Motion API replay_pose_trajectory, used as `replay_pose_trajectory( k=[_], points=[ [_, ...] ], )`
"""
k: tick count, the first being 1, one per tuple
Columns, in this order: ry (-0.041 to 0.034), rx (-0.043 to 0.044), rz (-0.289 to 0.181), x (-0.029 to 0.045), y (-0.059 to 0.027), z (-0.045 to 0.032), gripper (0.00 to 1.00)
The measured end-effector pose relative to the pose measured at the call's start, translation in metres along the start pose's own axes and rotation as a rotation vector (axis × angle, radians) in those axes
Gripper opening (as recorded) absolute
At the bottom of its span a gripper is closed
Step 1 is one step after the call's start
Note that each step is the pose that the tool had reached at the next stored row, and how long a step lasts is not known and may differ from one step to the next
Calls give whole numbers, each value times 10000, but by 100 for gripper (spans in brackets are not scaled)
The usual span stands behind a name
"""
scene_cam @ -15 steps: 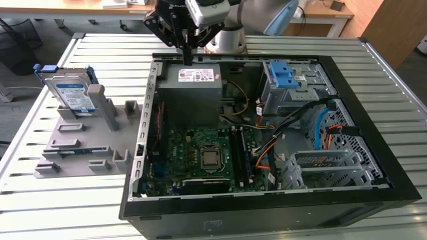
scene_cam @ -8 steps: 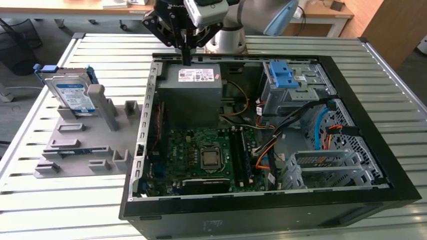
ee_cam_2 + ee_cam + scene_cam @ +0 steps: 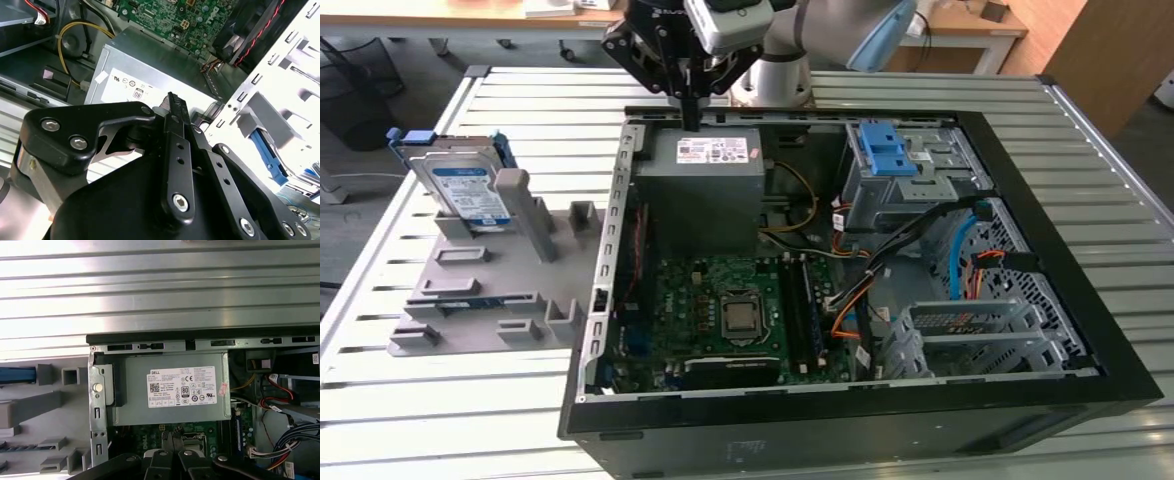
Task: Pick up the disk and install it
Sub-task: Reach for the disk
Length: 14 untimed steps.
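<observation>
A slatted metal table (image 3: pixel 440 400) is carrying two things. An open computer case (image 3: pixel 854 425) is lying on its side toward the exterior view's right. A grey plastic holder (image 3: pixel 467 290) is sitting flat just beside it, on the exterior view's left.

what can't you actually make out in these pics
- Disk, exterior view: lower part hidden by the grey holder it stands in.
- Drive cage, exterior view: inside hidden under its metal top and blue latches.
- Power supply, second wrist view: near side covered by the gripper.
- Motherboard, first wrist view: cut off by the gripper and the picture edge.
</observation>
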<state>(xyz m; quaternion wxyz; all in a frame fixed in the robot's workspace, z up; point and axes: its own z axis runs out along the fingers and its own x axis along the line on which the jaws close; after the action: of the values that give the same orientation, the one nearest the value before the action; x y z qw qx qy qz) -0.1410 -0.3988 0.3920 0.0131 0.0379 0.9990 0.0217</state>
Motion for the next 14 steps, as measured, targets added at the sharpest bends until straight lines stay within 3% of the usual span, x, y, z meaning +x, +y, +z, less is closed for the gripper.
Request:
replay_pose_trajectory(
  k=[14],
  points=[
    [0, 0, 0, 119, 0, 1, 11]
  ],
)
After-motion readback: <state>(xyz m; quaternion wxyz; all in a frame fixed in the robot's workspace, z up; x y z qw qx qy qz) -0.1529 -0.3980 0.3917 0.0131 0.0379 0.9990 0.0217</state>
